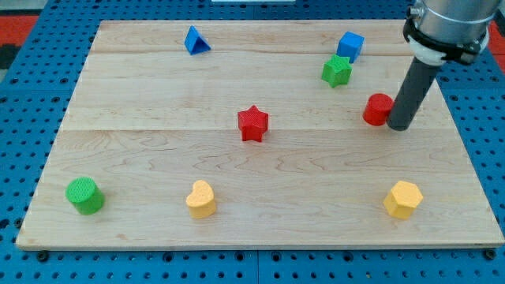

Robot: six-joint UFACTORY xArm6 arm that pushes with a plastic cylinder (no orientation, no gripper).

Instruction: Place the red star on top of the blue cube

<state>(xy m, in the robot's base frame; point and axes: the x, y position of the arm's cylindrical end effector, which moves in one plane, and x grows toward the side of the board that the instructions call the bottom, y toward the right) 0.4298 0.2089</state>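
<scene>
Red star point(253, 124) mid-worktop point(158, 158), blue cube point(350, 46) near the view's top right, my tip point(398, 126) touching a red block point(379, 110), no jaws on this rod.

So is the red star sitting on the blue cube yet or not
Not yet. The red star lies on the board mid-view, well apart from the blue cube near the view's top right.

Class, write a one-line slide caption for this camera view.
My tip rests beside the red cylinder block, right of the red star block; blue cube block above.
</scene>
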